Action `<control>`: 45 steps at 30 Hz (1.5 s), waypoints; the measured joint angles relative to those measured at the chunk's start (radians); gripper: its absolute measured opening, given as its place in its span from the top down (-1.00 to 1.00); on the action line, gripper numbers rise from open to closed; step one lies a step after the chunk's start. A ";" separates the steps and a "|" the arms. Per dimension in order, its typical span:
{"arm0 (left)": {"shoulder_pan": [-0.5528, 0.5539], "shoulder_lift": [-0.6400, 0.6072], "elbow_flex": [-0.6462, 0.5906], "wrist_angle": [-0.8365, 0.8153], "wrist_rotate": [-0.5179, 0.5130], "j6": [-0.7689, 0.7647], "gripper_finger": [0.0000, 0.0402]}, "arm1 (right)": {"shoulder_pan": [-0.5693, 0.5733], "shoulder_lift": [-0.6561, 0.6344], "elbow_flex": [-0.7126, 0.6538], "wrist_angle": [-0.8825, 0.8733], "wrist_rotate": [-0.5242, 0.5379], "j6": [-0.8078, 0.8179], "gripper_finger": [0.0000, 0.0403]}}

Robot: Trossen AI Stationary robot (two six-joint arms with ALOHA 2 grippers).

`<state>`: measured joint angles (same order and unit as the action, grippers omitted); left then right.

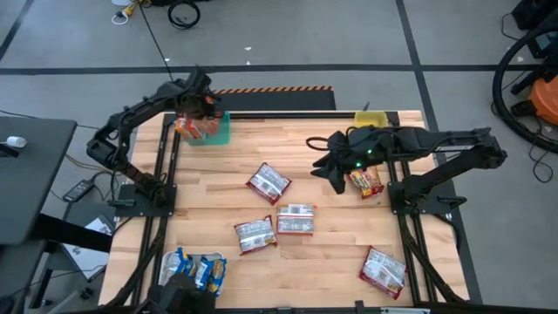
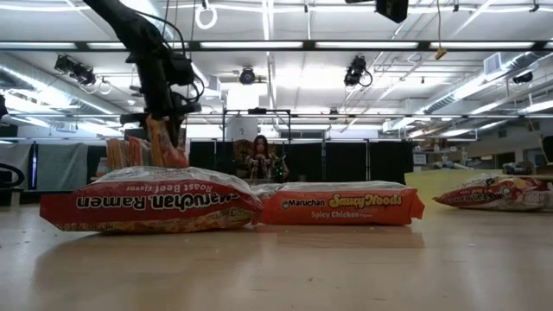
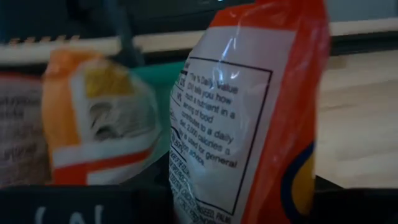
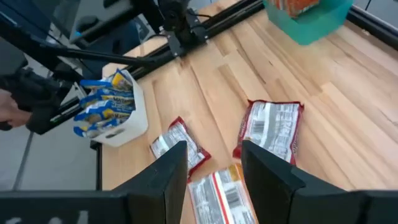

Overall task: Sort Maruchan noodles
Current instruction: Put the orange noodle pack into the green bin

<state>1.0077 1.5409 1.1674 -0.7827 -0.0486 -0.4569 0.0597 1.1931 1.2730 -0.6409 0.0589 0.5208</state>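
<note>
The orange packet (image 3: 249,118) hung upright in my left gripper (image 1: 193,109), clenched on it over the teal tray (image 1: 220,131) at the far left corner of the worktop; other orange packets (image 2: 130,152) already stood on edge in that tray. The wrist view showed its crinkled back panel with the nutrition print close to the lens. I judged the packet light, with a stiff brittle noodle block inside slippery film, so a pinch across a short edge or the seam seemed safest; squeezing the middle could crack the block. Red-and-white packets lay flat in the middle of the worktop: one (image 1: 268,182) toward the far side, two side by side (image 1: 295,220) (image 1: 255,235) nearer the front, one (image 1: 384,268) by the front right corner. Another packet (image 1: 366,181) lay just beside my right gripper (image 1: 336,170) near the right edge. My right gripper (image 4: 214,165) hovered with fingers spread apart, holding nothing, above the red-and-white packets. Blue-and-yellow packets (image 1: 196,269) sat in the white tray (image 4: 127,127) at the front left corner. A person (image 2: 259,157) was visible in the room beyond the table.
</note>
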 joint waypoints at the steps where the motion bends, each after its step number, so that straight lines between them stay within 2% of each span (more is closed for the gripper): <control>1: 0.000 0.000 -0.009 -0.001 -0.013 -0.018 0.31 | 0.000 -0.001 -0.009 0.008 0.000 0.007 0.23; 9: 0.009 0.000 -0.073 0.000 -0.089 -0.142 0.29 | 0.000 -0.001 -0.026 0.025 0.001 0.044 0.23; 19: 0.016 0.000 -0.081 0.005 -0.206 -0.058 -0.02 | 0.051 -0.001 -0.026 0.025 0.005 0.090 0.23; 24: 0.017 0.011 -0.081 0.002 -0.198 -0.055 -0.04 | 0.079 -0.001 -0.026 0.024 0.030 0.105 0.23; 29: 0.017 0.023 -0.078 -0.041 -0.290 -0.005 -0.04 | 0.099 -0.001 -0.026 0.022 0.031 0.108 0.23; 32: 0.017 0.024 -0.030 -0.094 -0.312 0.001 -0.05 | 0.104 -0.001 -0.026 0.020 0.030 0.098 0.23; 35: 0.016 0.023 0.054 -0.147 -0.292 0.039 -0.05 | 0.102 -0.001 -0.026 0.021 0.030 0.071 0.23; 40: -0.036 0.013 0.210 -0.273 -0.161 0.114 -0.05 | 0.084 -0.001 -0.026 0.015 0.033 0.023 0.23; 42: -0.090 -0.022 0.236 -0.322 -0.117 0.178 -0.05 | 0.081 -0.001 -0.026 -0.011 0.083 0.018 0.23; 45: -0.219 -0.101 0.237 -0.361 -0.107 0.220 -0.05 | 0.096 -0.001 -0.026 -0.074 0.178 0.021 0.23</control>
<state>0.7891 1.4403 1.4047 -1.1434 -0.1554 -0.2372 0.1560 1.1919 1.2472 -0.7147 0.2370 0.5423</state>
